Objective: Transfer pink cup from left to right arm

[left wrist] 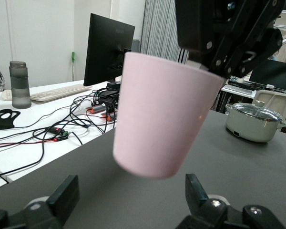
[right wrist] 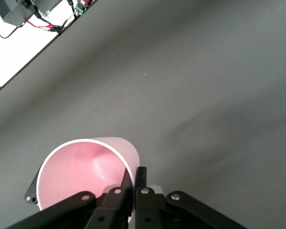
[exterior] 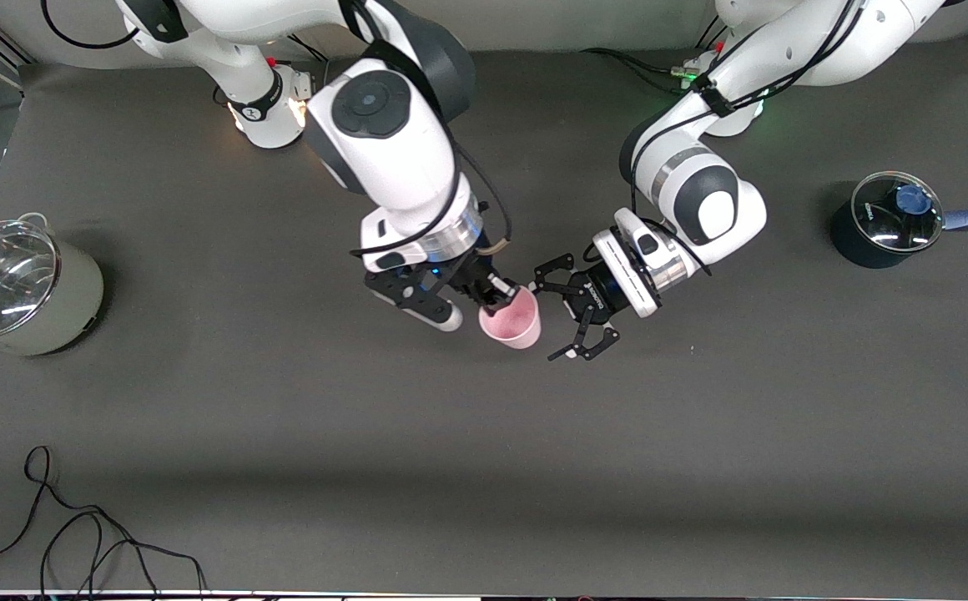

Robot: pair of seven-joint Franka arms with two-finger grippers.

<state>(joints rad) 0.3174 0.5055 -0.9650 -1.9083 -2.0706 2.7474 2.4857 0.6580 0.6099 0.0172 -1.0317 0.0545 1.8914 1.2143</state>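
Cup (exterior: 511, 321) pinched by right gripper (exterior: 502, 294) above dark table (exterior: 484, 467).

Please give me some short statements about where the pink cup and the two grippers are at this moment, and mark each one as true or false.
1. The right gripper is shut on the rim of the pink cup. True.
2. The left gripper also clamps the cup. False: its fingers are spread open beside the cup and do not touch it.
3. The cup stands on the table. False: it is held up in the air, its base clear in the left wrist view.
4. The grey-green pot at the right arm's end of the table has a glass lid on it. True.
5. The cup is full of liquid. False: the right wrist view shows it empty.
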